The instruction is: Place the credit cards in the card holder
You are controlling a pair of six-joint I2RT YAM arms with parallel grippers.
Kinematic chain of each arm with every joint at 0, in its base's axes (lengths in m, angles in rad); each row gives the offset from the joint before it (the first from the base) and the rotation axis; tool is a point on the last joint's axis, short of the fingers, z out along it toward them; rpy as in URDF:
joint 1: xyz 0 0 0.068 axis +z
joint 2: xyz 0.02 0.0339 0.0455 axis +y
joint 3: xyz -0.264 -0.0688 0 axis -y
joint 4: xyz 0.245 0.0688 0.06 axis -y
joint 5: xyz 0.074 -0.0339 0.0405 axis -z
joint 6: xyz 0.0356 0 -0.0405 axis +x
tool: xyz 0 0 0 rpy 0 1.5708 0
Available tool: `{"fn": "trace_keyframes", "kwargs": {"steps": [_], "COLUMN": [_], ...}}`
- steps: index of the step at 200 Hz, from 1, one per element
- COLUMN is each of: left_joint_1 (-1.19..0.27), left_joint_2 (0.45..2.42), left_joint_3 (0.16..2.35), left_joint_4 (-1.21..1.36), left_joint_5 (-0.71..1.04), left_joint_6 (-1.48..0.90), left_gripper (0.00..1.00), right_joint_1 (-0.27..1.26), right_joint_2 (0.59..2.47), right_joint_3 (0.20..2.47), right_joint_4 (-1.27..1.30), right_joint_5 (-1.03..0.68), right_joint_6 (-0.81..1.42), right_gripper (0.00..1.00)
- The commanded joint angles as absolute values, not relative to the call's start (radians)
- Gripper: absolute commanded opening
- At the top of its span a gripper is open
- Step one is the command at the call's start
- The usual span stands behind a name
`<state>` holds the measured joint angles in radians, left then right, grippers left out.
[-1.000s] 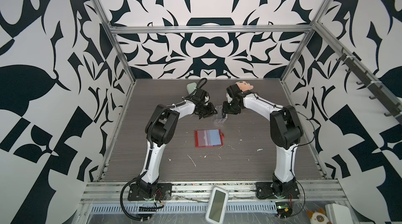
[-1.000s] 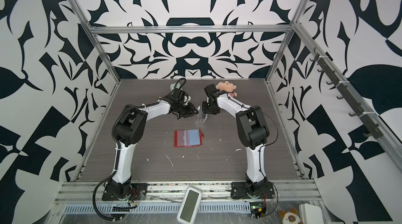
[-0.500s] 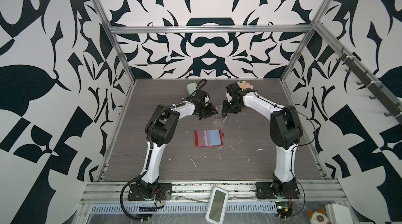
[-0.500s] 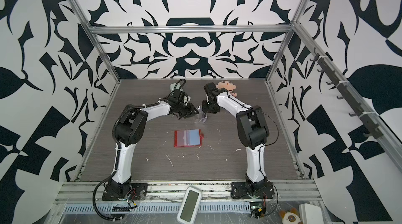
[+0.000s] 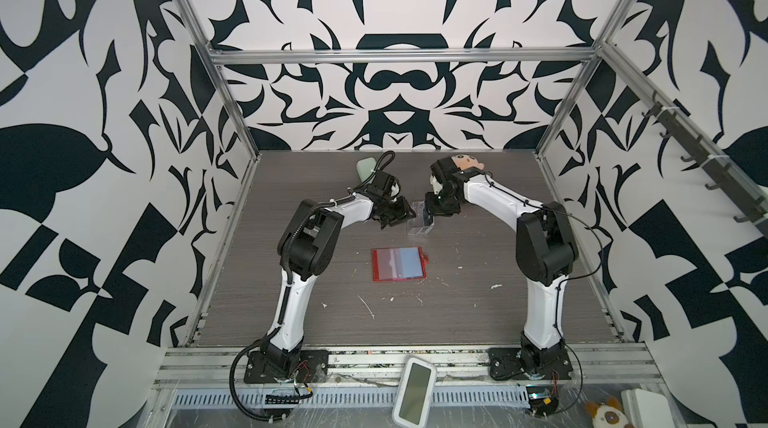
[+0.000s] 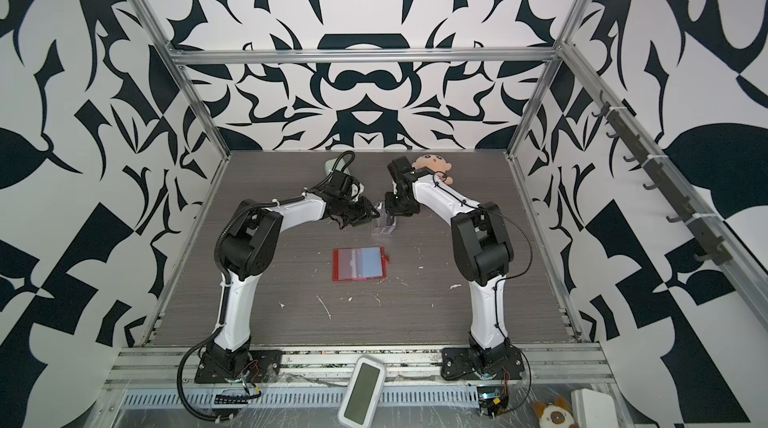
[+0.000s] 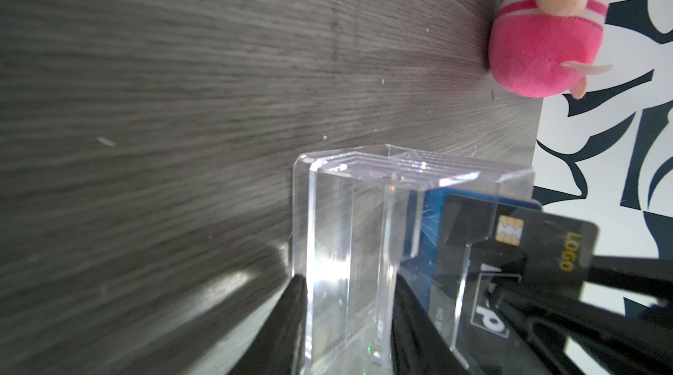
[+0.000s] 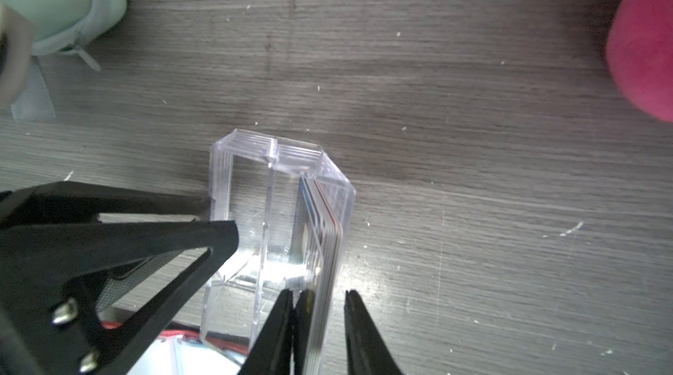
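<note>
Your left jaws are part-way closed on the clear box [image 5: 420, 225], which stands toward the back of the desk [image 5: 478, 313], between the two arms. In the right wrist view, one left finger [image 8: 218, 236] reaches into the box's empty compartment. The other lies against the outside of the box, with a wide part of the box between them.

Your right jaws stand slightly apart at the box's other compartment, where the credit cards [image 8: 324, 245] stand on edge in a stack. One right finger [image 8: 276, 326] is inside the compartment, against the black card [image 7: 539, 245]. The other sits just outside the box's outer wall with a thin gap showing, so nothing is clamped there.

In the left wrist view, the black card has a gold chip and the word "LOGO" and leans out past the box rim. The blue card [image 7: 428, 224] is right behind it. More card edges show in the stack, but they are too thin to tell apart.

The red card holder [image 5: 399, 264] lies open and flat near the middle of the desk. In both top views it is nearer the arm bases than the box and apart from it, and neither arm touches it. A pale green case [image 5: 365, 168] and a plush doll [image 5: 467, 160] sit at the back of the desk.
</note>
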<state>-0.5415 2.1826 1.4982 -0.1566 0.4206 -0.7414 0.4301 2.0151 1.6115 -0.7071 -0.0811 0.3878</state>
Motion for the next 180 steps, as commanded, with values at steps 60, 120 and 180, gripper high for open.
{"fn": "trace_keyframes", "kwargs": {"steps": [60,120,180], "left_joint_1": [-0.529,-0.53,-0.529], "left_joint_2": [2.214,2.218,2.214], "left_joint_3": [1.457,1.453,1.45], "left_joint_4": [-0.239,-0.239,-0.233], "left_joint_5": [0.351,0.354,0.361], "left_joint_6": [-0.756,-0.757,-0.763], "left_gripper": [0.4,0.4,0.4], "right_joint_1": [0.442,0.455,0.465], "right_joint_2": [1.993,1.994,2.002], "right_joint_3": [1.677,1.692,1.708], "right_joint_4": [-0.799,-0.818,-0.834], "right_joint_5": [-0.005,0.01,0.023], "right_joint_6": [0.363,0.359,0.349], "right_gripper": [0.26,0.1,0.02]}}
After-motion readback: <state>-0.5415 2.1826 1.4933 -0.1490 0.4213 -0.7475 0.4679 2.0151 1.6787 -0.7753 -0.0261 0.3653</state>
